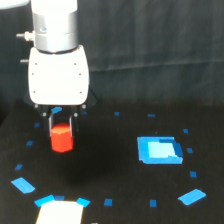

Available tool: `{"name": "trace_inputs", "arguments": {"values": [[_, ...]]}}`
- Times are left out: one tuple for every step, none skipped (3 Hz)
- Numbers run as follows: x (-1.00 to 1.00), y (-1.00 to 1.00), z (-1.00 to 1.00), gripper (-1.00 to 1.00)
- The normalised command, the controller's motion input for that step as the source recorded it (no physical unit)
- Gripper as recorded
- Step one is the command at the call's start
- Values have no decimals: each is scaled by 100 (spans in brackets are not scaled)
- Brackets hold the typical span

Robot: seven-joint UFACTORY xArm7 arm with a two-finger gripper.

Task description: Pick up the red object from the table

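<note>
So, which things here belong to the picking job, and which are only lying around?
Belong to the job:
- red object
- gripper, fingers on either side of it
- table

Only lying around:
- large blue rectangle
- small blue tape marks
- pale sheet at the bottom edge

Behind my black matte table (115,165) hangs a dark, creased fabric curtain (160,50), filling the whole backdrop. Small blue tape marks (192,196) dot the tabletop around a larger blue rectangle (159,150). A pale rectangular sheet (59,214) lies at the near edge.
</note>
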Motion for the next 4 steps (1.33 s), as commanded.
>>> {"name": "trace_inputs", "arguments": {"values": [[-1, -100, -64, -100], [9, -82, -13, -100], [-34, -98, 15, -100], [20, 100, -15, -100]]}}
